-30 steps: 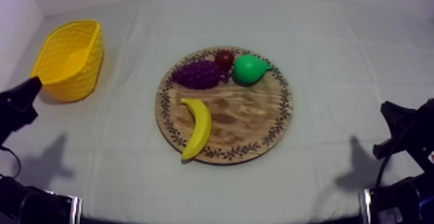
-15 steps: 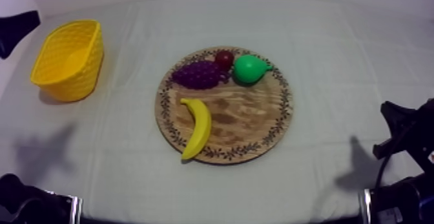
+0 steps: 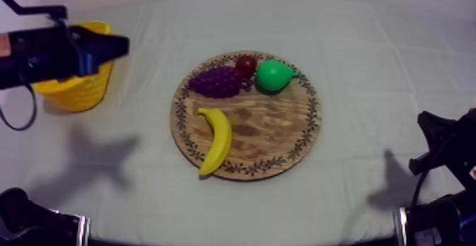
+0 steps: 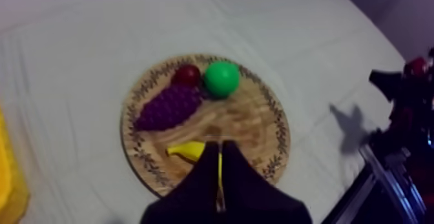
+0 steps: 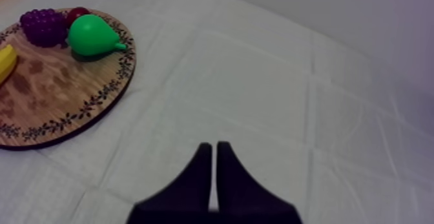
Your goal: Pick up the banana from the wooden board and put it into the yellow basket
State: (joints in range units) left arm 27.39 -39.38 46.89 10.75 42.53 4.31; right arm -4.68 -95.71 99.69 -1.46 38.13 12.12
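My left claw (image 4: 218, 146) was pressed together into a narrow wedge, gripping nothing. It hung above the table, and in its own view the tips lay across one end of the banana (image 3: 216, 140). Seen from above, my left arm (image 3: 49, 54) reached in across the basket (image 3: 76, 94). My right claw (image 5: 212, 146) was likewise closed on nothing, low over bare cloth (image 5: 258, 78) at my right side, well apart from the board (image 3: 278, 132).

The banana lay flat on the board, in its near left part. It had its near end across the patterned rim and was free of both claws. Past it, at the far side of the board, the grapes (image 3: 219, 82) sat to the left. The small red fruit (image 3: 246, 65) was just behind them, and the pear (image 3: 272, 76) was beside that, with its stalk pointing right toward the rim. Farthest off, at the table's far left, the basket stood on the cloth, well apart from the board and partly covered by my left arm.
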